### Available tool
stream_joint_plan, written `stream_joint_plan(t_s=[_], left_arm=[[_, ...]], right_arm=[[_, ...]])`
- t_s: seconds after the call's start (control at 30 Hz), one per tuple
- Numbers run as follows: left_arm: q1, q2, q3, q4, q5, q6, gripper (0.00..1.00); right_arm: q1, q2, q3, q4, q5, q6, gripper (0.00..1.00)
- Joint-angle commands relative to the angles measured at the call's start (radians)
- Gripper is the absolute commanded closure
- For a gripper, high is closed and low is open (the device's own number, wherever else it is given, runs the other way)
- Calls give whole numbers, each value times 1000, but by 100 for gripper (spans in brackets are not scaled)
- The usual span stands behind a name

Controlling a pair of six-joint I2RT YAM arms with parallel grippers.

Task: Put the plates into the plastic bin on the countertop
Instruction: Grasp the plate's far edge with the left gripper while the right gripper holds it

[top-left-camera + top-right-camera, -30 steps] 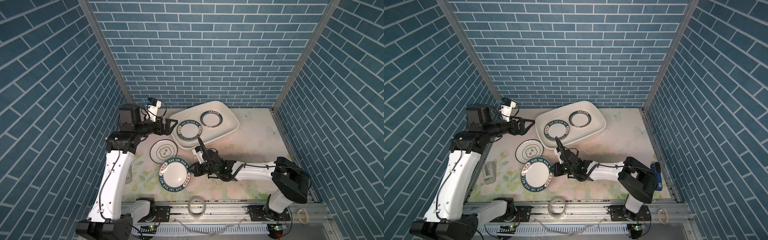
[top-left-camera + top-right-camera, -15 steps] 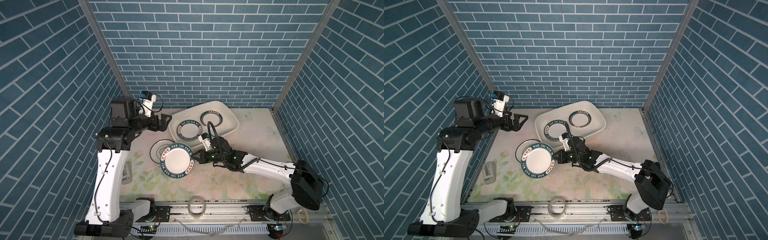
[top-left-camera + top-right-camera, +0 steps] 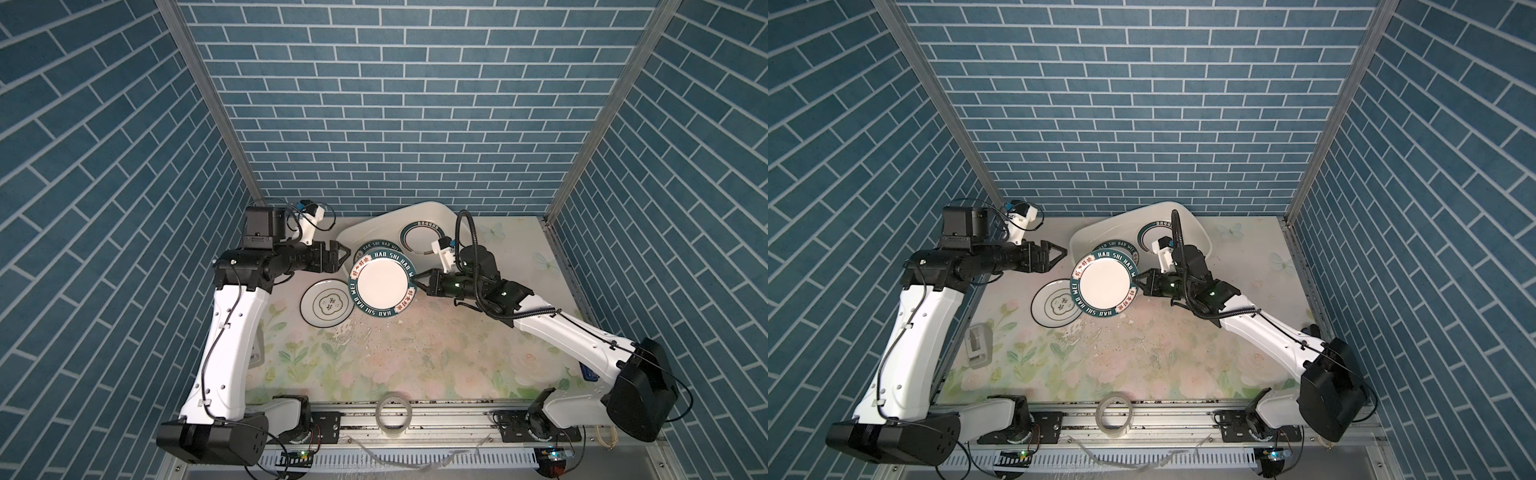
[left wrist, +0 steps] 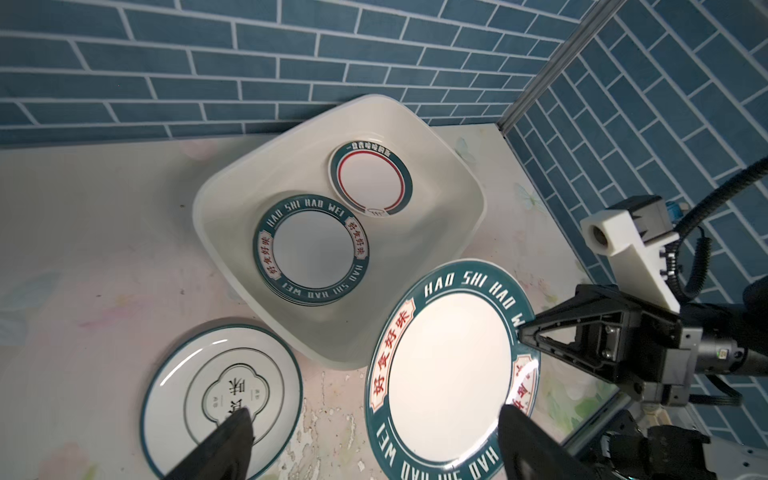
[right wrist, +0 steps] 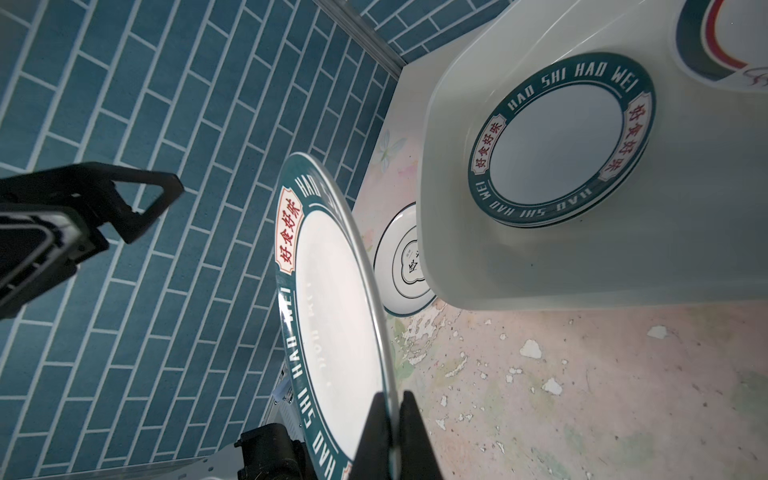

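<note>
My right gripper [image 3: 415,282] is shut on the rim of a green-lettered plate [image 3: 382,284], holding it tilted above the countertop [image 3: 415,353] at the plastic bin's [image 3: 419,203] near edge. In the right wrist view the fingers [image 5: 409,432] pinch that plate [image 5: 332,316] edge-on. In the bin lie a stack of green-lettered plates [image 4: 311,249] and a red-ringed plate [image 4: 371,183]. A flower-emblem plate [image 3: 326,303] lies flat on the countertop left of the held one. My left gripper [image 3: 343,255] hangs open and empty left of the bin.
A clear tape roll [image 3: 392,411] sits on the front rail. A grey object [image 3: 979,340] lies at the countertop's left edge. Blue brick walls close in on three sides. The countertop print is scuffed in front of the bin.
My right gripper has lifted the lettered plate from the front of the countertop and carried it back toward the bin. My left gripper has stayed beside the bin.
</note>
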Motion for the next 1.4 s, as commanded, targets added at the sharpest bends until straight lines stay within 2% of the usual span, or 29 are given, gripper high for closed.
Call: stream_joint_plan(t_s=[0.0,0.17,0.43,0.57,0.73,0.87,1.17,1.27,1.37], left_arm=[[5,30,-47,34,145,-11,11],[5,68,-96,84,281,-12,15],[4,105,-145,150,396,-54,24],[4,115,-166,186,421,-79,29],[-1,143,-162,187,439,-92,42],[-12,172,-158,206,481,-128,47],[-31,208,-133,198,478,-132,64],[-32,207,-129,200,477,-134,64],[-33,201,-126,198,475,-135,55]], right_arm=[[-36,-50,46,-9,-55,-45,100],[-86,-55,65,-18,-99,-44,100],[-126,-51,80,3,-148,-36,100],[-136,-46,83,32,-164,-26,100],[-147,-30,88,75,-188,-6,100],[-151,-16,103,83,-194,-7,100],[-159,6,126,78,-202,-15,100],[-160,0,130,56,-183,-36,100],[-160,-10,131,30,-158,-57,100]])
